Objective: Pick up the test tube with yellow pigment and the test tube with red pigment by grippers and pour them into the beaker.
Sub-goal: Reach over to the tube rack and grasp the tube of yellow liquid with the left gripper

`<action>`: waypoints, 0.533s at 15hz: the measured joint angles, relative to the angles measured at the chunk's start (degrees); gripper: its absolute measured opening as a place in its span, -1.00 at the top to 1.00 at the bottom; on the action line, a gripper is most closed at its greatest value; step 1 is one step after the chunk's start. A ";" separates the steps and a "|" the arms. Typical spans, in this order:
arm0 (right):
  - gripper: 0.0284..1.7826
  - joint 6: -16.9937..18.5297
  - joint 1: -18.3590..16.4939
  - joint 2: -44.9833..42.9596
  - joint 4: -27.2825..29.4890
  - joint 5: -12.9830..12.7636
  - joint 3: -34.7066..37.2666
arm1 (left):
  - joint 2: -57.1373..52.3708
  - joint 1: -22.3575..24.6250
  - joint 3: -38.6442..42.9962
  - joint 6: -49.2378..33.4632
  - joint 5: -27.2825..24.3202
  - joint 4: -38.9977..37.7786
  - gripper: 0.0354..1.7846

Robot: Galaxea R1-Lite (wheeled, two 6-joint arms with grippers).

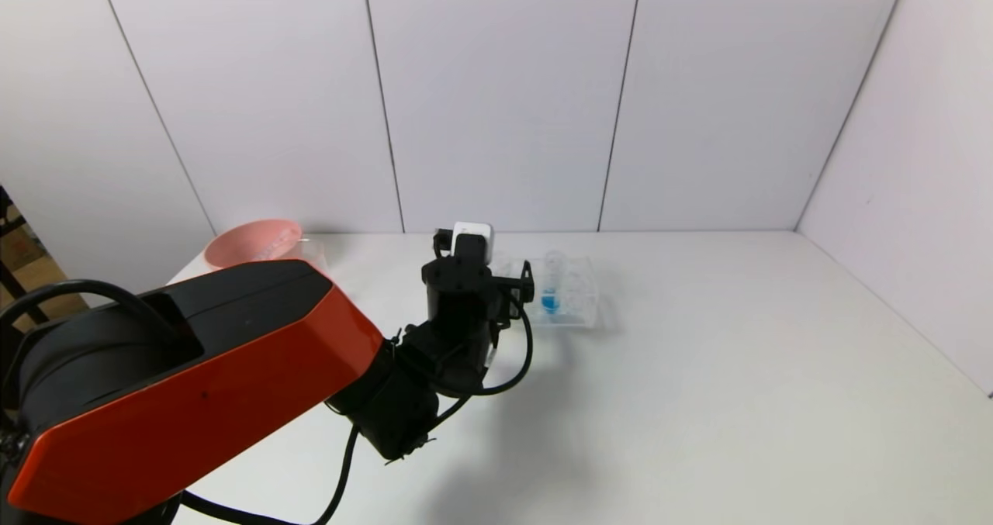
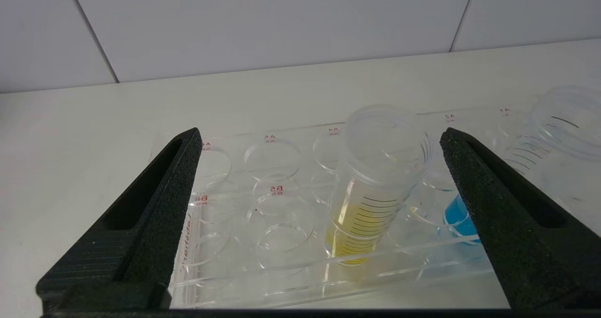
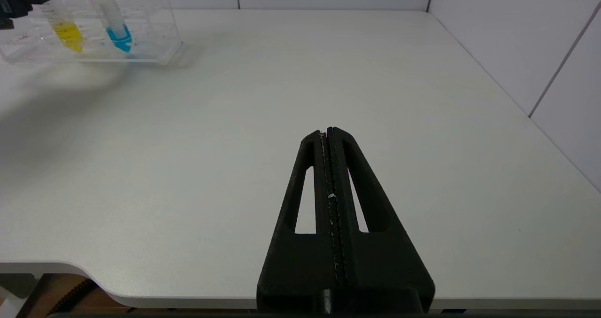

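Observation:
The test tube with yellow pigment [image 2: 375, 191] stands tilted in a clear many-holed rack [image 2: 263, 271]. It also shows in the right wrist view [image 3: 65, 29]. My left gripper [image 2: 321, 137] is open. Its fingers [image 2: 178, 167] stand either side of the yellow tube without touching it. In the head view my left wrist [image 1: 461, 292] hides that tube near the rack's [image 1: 578, 296] middle. My right gripper [image 3: 328, 131] is shut and empty, low over the table's front right. The test tube with red pigment is out of view. I cannot make out the beaker.
A tube with blue liquid [image 1: 551, 284] stands in the rack just right of the yellow one, close to my left gripper's finger [image 2: 469, 177]. A pink bowl [image 1: 252, 243] sits at the table's back left with a faint clear shape beside it. White walls close the back and right.

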 joint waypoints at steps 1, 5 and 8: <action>0.91 0.02 0.00 0.00 0.00 -0.02 0.00 | 0.33 0.22 -0.50 0.05 -0.16 0.00 -0.99; 0.91 0.00 0.00 0.00 -0.02 -0.02 0.00 | 1.78 0.83 -2.07 0.90 -0.27 0.52 -0.99; 0.91 0.02 0.00 0.00 0.00 -0.02 0.00 | 2.34 1.10 -2.51 0.99 -0.83 0.96 -0.92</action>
